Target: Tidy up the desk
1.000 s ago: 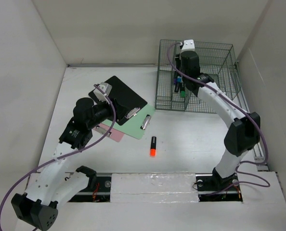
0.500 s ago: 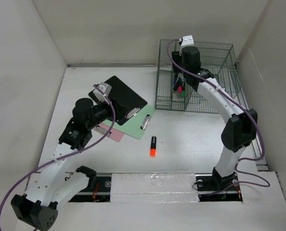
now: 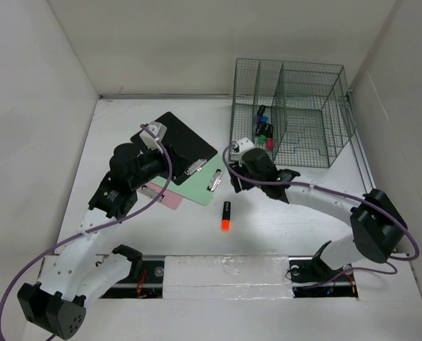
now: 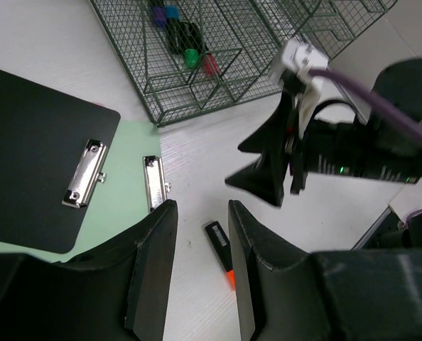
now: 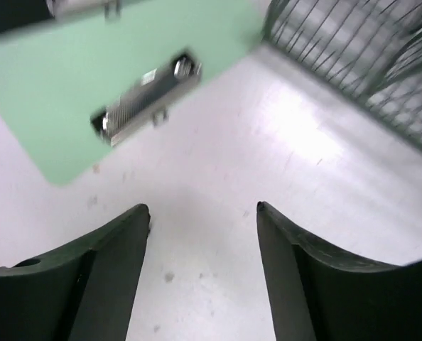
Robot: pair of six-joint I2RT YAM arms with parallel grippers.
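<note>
Top view, desk: the desk (image 3: 289, 206) runs white under both arms. Loose on it are an orange-black marker (image 3: 226, 215), a green clipboard (image 3: 200, 188), a black clipboard (image 3: 186, 142) and a pink clipboard (image 3: 165, 199). The wire rack (image 3: 303, 106) sits far right.
Top view, right gripper: the right gripper (image 3: 236, 177) is low beside the green clipboard's clip, with the marker near but not touching.
Left wrist view, left gripper: the left gripper (image 4: 200, 270) is spread and carries nothing; the marker shows through the gap.
Right wrist view, right gripper: fingers apart, empty, bare desk between them. Picture blurred.
Your step, likely: marker pickup. Square the fingers across the barrel, grip mid-length, stay off the clip, and mind the left arm.
</note>
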